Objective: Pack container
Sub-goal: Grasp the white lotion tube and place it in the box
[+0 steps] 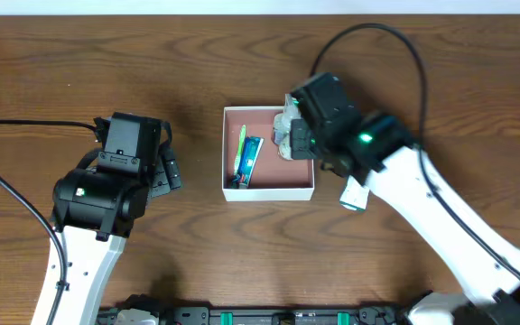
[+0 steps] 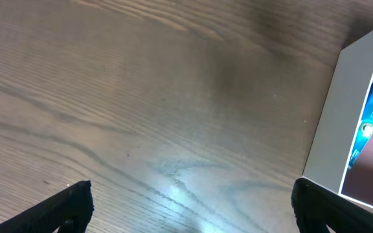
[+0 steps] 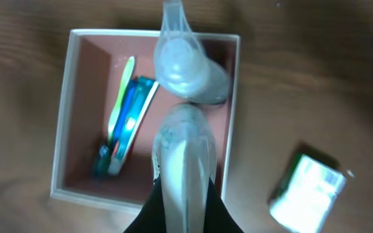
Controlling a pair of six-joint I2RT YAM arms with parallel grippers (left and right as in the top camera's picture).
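The container point(image 1: 269, 191) is a square white-walled box with a pink-brown inside at the table's middle; it also shows in the right wrist view point(image 3: 63, 116) and the left wrist view point(image 2: 342, 116). A green toothbrush point(image 1: 240, 144) and a blue toothpaste tube point(image 1: 250, 158) lie in its left half. My right gripper point(image 3: 185, 194) is shut on a clear plastic pouch point(image 3: 183, 149), held over the box's right side; its far end point(image 1: 286, 126) reaches the box's far right corner. My left gripper point(image 2: 190, 204) is open and empty, over bare wood left of the box.
A small green-and-white carton point(image 1: 354, 194) lies on the table right of the box, partly under my right arm; it shows in the right wrist view point(image 3: 306, 193). Black cables run from both arms over the table.
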